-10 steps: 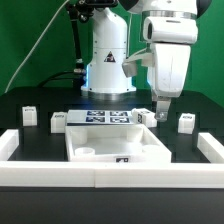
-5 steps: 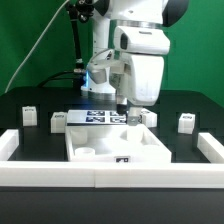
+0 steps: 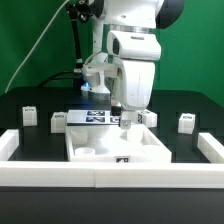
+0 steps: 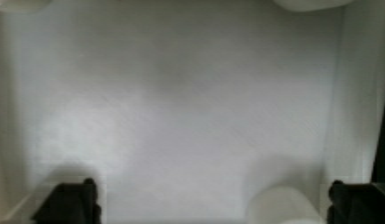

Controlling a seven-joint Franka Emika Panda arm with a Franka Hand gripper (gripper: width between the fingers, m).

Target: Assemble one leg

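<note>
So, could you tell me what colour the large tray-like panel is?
The panel is plain white, clearest in the exterior view.

At mid-counter point(image 3: 35, 100), tray point(image 3: 78, 143). Directly behind tray, just beside its back wall, marker board point(image 3: 98, 117). Behind that board, further from tray, arm's base point(image 3: 97, 78). Off tray's back corner on the exterior view's left, one leg point(image 3: 57, 121), just beside the board's end. Further out the same way, well apart from tray, another leg point(image 3: 30, 116). At tray's back corner on the exterior view's right, a third leg point(image 3: 150, 117). Further out on that side, a fourth leg point(image 3: 185, 122). Before tray and out past both its sides, raised rail point(image 3: 110, 180). Over tray's back part, hand point(image 3: 124, 118). In the wrist view, tray point(image 4: 189, 110) below and between fingertips point(image 4: 73, 200).
</note>
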